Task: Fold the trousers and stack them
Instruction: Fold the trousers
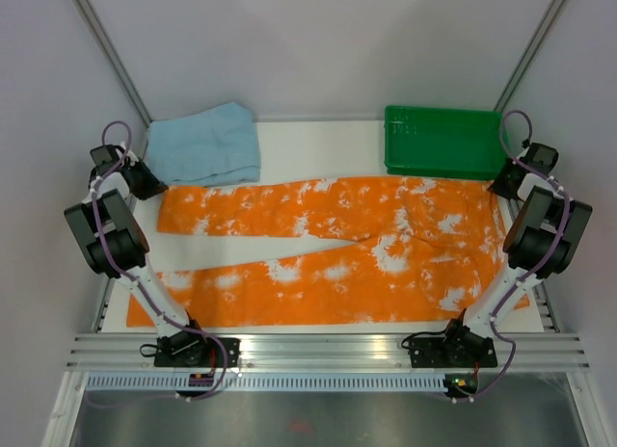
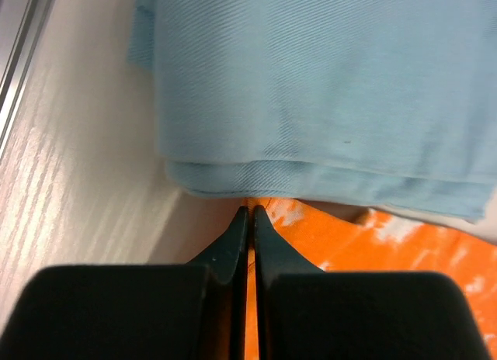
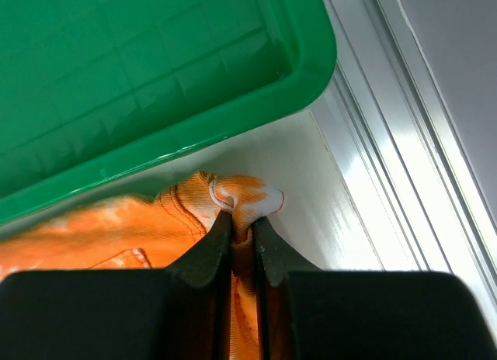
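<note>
While my left gripper point(image 2: 248, 214) sits at the left end of the white table point(image 1: 318, 139), its jaws are pressed together on the hem of the far leg of the trousers point(image 1: 328, 249). A thin line of orange shows between them, just beside the folded light blue cloth point(image 1: 204, 144). The trousers lie spread flat across the table, with the two legs parted and running left and the waist to the right. Just beyond the waist, the green tray point(image 1: 443, 141) stands at the far right corner. My right gripper point(image 3: 237, 220) pinches a bunched bit of waistband, its jaws narrow around the fabric, near the tray's rim.
</note>
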